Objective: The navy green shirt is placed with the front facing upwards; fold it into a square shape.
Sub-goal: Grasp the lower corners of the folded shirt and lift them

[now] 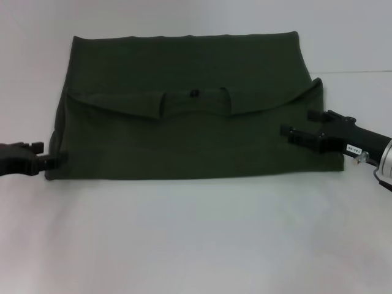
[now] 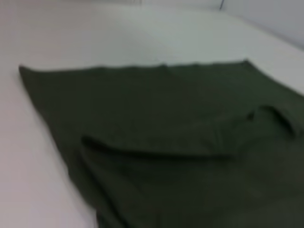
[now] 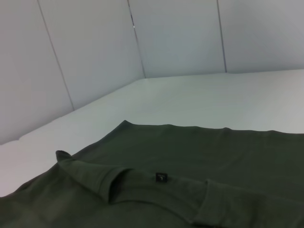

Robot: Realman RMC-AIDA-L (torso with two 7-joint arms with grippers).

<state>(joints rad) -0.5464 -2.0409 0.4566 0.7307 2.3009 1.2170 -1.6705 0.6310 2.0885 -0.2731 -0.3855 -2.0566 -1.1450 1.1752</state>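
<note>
The navy green shirt (image 1: 196,144) lies on the white table (image 1: 196,233), its collar end folded down over the body so the plain back shows. A small dark neck label (image 1: 194,94) sits at the middle of the folded edge, also seen as the label (image 3: 162,177) in the right wrist view. My left gripper (image 1: 49,154) is at the shirt's near left corner, fingers apart, one fingertip touching the cloth edge. My right gripper (image 1: 299,122) hovers open over the shirt's right side, just below the folded sleeve. The shirt (image 2: 190,156) (image 3: 199,152) shows in both wrist views.
Bare white tabletop (image 1: 196,245) lies in front of the shirt and around it. Pale wall panels (image 3: 180,38) stand behind the table's far edge.
</note>
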